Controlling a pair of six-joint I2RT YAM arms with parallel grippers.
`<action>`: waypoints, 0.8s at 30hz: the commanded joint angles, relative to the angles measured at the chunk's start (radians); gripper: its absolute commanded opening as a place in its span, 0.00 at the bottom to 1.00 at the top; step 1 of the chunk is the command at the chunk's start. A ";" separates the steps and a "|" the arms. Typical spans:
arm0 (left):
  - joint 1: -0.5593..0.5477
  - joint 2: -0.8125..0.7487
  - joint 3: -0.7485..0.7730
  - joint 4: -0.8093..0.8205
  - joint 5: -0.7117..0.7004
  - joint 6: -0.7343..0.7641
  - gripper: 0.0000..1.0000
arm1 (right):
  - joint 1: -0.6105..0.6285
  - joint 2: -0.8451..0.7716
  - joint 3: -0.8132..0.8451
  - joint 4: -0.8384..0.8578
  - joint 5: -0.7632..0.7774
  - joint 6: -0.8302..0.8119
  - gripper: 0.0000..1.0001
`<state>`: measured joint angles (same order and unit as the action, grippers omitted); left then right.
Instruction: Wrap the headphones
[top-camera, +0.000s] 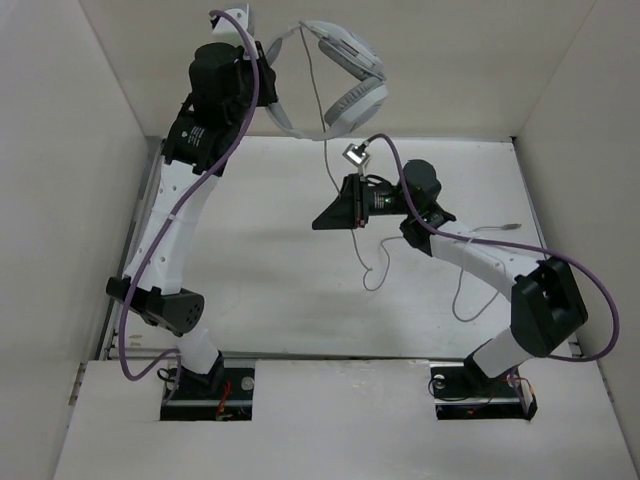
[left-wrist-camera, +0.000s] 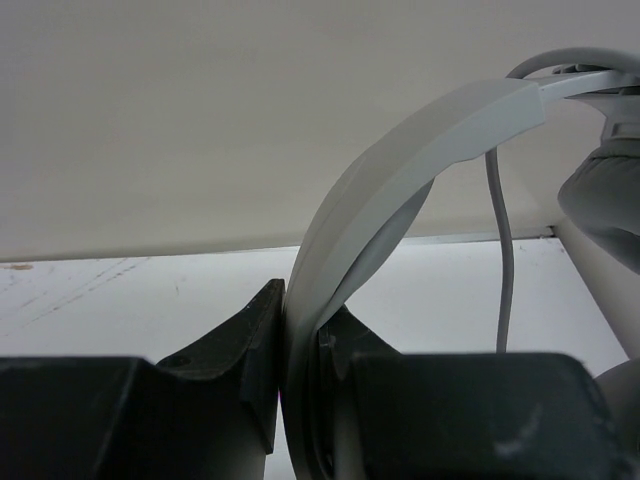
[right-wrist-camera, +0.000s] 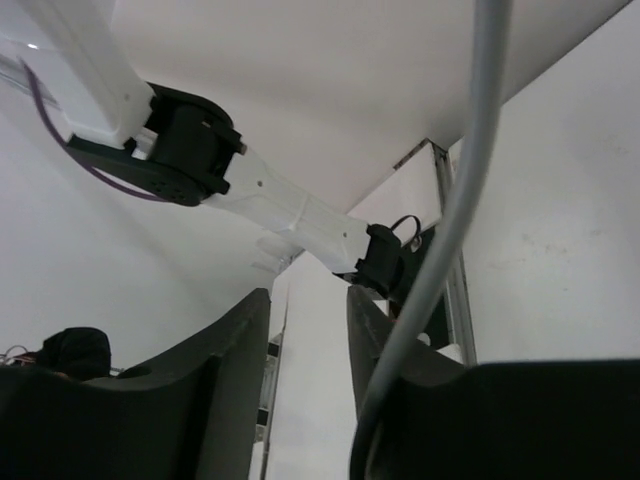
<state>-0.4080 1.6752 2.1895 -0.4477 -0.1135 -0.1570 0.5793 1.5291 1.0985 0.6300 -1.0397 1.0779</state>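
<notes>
The white and light-grey over-ear headphones (top-camera: 345, 80) were held high above the far edge of the flat white table (top-camera: 270, 310). Their curved headband (left-wrist-camera: 400, 180) was clamped tightly between the black fingers of the left gripper (left-wrist-camera: 300, 340). The thin grey cable (top-camera: 322, 110) hung down toward the table. Over the middle of the table, the right gripper (right-wrist-camera: 310, 330) was seen with its fingers apart, and the cable passed beside one finger (right-wrist-camera: 368, 340).
</notes>
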 joint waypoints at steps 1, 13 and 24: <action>0.005 -0.016 0.079 0.144 -0.067 -0.065 0.00 | 0.023 0.039 0.049 -0.053 0.036 -0.068 0.40; 0.005 -0.015 0.041 0.175 -0.175 -0.032 0.00 | 0.109 0.106 0.219 -0.398 0.081 -0.361 0.11; 0.010 -0.002 -0.192 0.339 -0.293 0.135 0.00 | 0.190 0.092 0.441 -0.792 0.142 -0.692 0.12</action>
<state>-0.4046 1.6894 2.0571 -0.2832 -0.3382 -0.0715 0.7670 1.6444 1.4631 0.0002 -0.9375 0.5549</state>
